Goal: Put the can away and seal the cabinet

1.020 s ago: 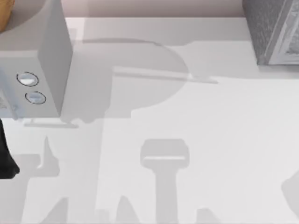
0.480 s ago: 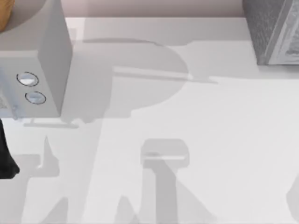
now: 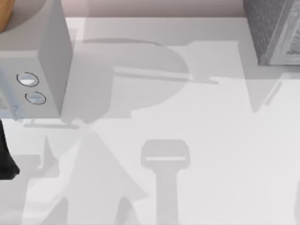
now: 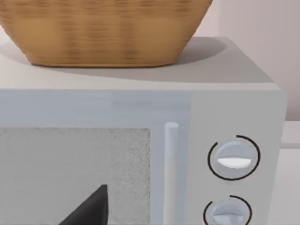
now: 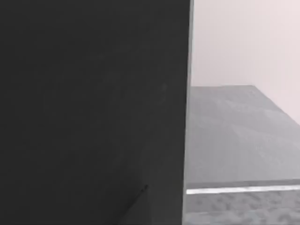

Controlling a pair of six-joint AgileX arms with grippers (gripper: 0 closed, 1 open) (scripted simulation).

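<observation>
The can is out of view. The cabinet (image 3: 274, 33), a grey textured box, stands at the table's far right corner in the top view. In the right wrist view its grey surface (image 5: 234, 140) carries a pale strip (image 5: 243, 189), and a dark flat panel (image 5: 93, 93) stands very close to the camera. A part of my right gripper (image 5: 138, 208) barely stands out against that panel. My left arm (image 3: 4, 159) is at the table's left edge. My left gripper (image 4: 89, 208) shows as one dark tip in front of the microwave door.
A pale grey microwave (image 3: 42, 70) with two round knobs (image 3: 28, 79) stands at the far left. A woven basket (image 4: 103, 28) sits on top of it. Arm shadows lie across the white tabletop (image 3: 211, 140).
Shadows on the table have shifted: a wedge at the lower middle moved left, and a new one with a pale strip appeared below the cabinet. The left arm has not moved.
</observation>
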